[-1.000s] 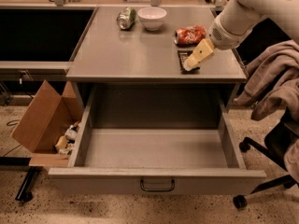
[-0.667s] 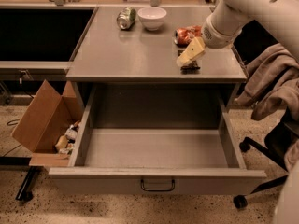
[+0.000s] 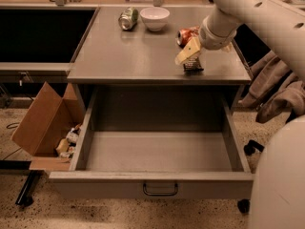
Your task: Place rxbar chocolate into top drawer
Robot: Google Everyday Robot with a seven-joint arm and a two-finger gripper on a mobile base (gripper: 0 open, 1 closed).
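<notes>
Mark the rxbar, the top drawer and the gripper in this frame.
rxbar (image 3: 194, 68): camera view, on the dark wrapper showing under the gripper.
top drawer (image 3: 105, 185): camera view, on its front panel, left of the handle.
gripper (image 3: 187, 57): camera view, on its tip, just above the rxbar.

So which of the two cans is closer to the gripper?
The orange-red can, just behind the gripper, which is low over the rxbar chocolate. The silver-green can lies farther left, beside the white bowl.
</notes>
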